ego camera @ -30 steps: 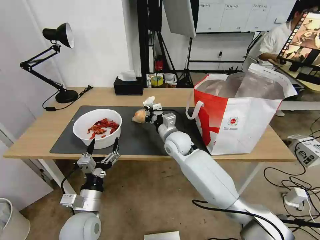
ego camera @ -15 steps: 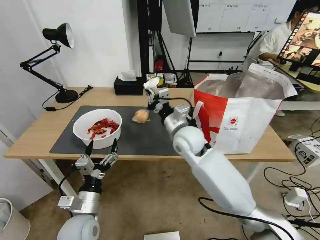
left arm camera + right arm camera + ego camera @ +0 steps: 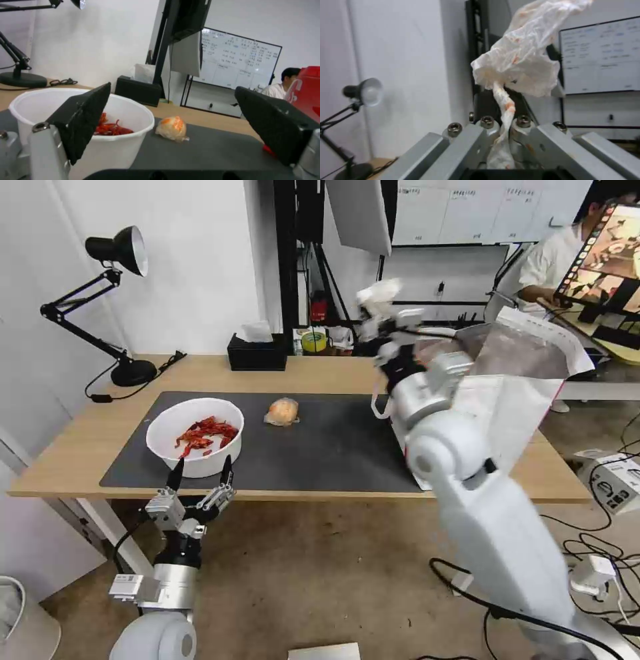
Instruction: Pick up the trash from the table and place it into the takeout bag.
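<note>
Jaws of the right gripper (image 3: 501, 140) are pressed together on a twisted tail of the crumpled tissue (image 3: 378, 292), held high at the near rim of the takeout bag (image 3: 527, 380), which stands at the counter's right end. The tissue looks feather-light and limp, so a pinch anywhere on it should hold, though it may cling on release. The left gripper (image 3: 199, 481) waits with jaws spread at the counter's (image 3: 80, 447) front edge, just before the white bowl (image 3: 195, 436) of red shells. That bowl seems stiff but liable to spill; its rim is the likely hold. The wrapped orange lump (image 3: 282, 411) lies mid-mat, soft and probably slippery.
</note>
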Available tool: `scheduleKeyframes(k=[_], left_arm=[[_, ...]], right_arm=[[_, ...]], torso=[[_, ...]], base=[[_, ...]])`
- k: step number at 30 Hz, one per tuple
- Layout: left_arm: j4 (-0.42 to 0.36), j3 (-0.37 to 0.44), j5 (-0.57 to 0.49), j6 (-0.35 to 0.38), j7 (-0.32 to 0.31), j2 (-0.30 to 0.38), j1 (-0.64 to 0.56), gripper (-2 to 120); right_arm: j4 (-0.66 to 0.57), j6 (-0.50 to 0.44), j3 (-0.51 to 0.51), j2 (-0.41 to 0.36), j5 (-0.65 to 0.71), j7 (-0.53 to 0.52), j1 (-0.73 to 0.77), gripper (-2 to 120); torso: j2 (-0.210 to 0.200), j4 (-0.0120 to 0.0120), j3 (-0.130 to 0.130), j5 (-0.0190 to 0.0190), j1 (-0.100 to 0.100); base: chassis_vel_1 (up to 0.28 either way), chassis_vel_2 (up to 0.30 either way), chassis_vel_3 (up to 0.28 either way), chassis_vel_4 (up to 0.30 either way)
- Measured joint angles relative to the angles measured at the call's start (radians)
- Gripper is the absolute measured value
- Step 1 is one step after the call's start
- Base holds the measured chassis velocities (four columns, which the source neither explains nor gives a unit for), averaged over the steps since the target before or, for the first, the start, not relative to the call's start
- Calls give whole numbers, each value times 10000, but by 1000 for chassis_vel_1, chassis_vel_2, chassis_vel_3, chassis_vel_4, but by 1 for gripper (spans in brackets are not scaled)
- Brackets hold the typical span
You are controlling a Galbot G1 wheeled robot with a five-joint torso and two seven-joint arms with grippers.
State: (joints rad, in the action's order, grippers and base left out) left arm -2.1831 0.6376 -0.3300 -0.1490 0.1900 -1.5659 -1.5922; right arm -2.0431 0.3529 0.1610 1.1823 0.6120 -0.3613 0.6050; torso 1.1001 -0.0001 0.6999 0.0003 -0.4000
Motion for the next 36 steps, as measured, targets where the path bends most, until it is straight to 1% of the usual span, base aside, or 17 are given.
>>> scheduleKeyframes(k=[2,3,6,7,9,11,14,15,18,19,22,23,26,29,36], left_arm=[[-37,-6,8,8,-2,4,0,100],[-37,-6,8,8,-2,4,0,100],[-173,-87,17,9,-2,-77,-42,100],[-173,-87,17,9,-2,-77,-42,100],[-267,-173,41,6,-2,-111,-104,100],[-309,-200,53,2,-2,-115,-135,100],[-482,-248,67,-13,-1,-114,-272,100],[-482,-248,67,-13,-1,-114,-272,100],[-699,-253,69,-52,16,-87,-472,100],[-699,-253,69,-52,16,-87,-472,100],[-818,-286,69,-107,34,-125,-558,100],[-818,-286,69,-107,34,-125,-558,100],[-810,-317,73,-133,39,-142,-537,100],[-766,-329,91,-147,39,-165,-519,100],[-700,-371,159,-179,41,-242,-526,100]], right_arm=[[-173,403,291,-190,193,-312,-3,0],[-173,403,291,-190,193,-312,-3,0],[-378,1220,599,-437,573,-1058,-66,0],[-378,1220,599,-437,573,-1058,-66,0],[-352,1673,710,-564,804,-1595,-133,0],[-314,1809,748,-597,879,-1764,-159,0],[-19,2224,851,-720,1249,-2444,-290,0],[-19,2224,851,-720,1249,-2444,-290,0],[296,2469,879,-781,1582,-3010,-406,0],[296,2469,879,-781,1582,-3010,-406,0],[692,2689,855,-685,2119,-3776,-714,0],[692,2689,855,-685,2119,-3776,-714,0],[1036,2827,810,-568,2728,-4326,-1017,0],[1281,2926,754,-560,2980,-4603,-1185,0],[1850,3006,688,-729,3013,-4874,-1452,0]], torso=[[0,0,0,-1,1],[0,0,0,-1,1],[-1,1,0,-1,0],[-1,1,0,-1,0],[-1,1,0,-1,0],[-1,1,0,-2,1],[-1,1,0,-1,0],[-1,1,0,-1,0],[-1,1,1,-1,0],[-1,1,1,-1,0],[-1,1,0,-4,1],[-1,1,0,-4,1],[-1,3,1,-3,0],[-2,2,1,-2,0],[-2,2,1,-2,0]], base=[[0,0,0,0],[0,0,0,0],[0,0,0,0],[0,0,0,0],[0,0,0,0],[0,0,0,0],[0,0,0,0],[0,0,0,0],[0,0,0,0],[0,0,0,0],[0,0,0,0],[0,0,0,0],[0,0,0,0],[0,0,0,0],[0,0,0,0]])
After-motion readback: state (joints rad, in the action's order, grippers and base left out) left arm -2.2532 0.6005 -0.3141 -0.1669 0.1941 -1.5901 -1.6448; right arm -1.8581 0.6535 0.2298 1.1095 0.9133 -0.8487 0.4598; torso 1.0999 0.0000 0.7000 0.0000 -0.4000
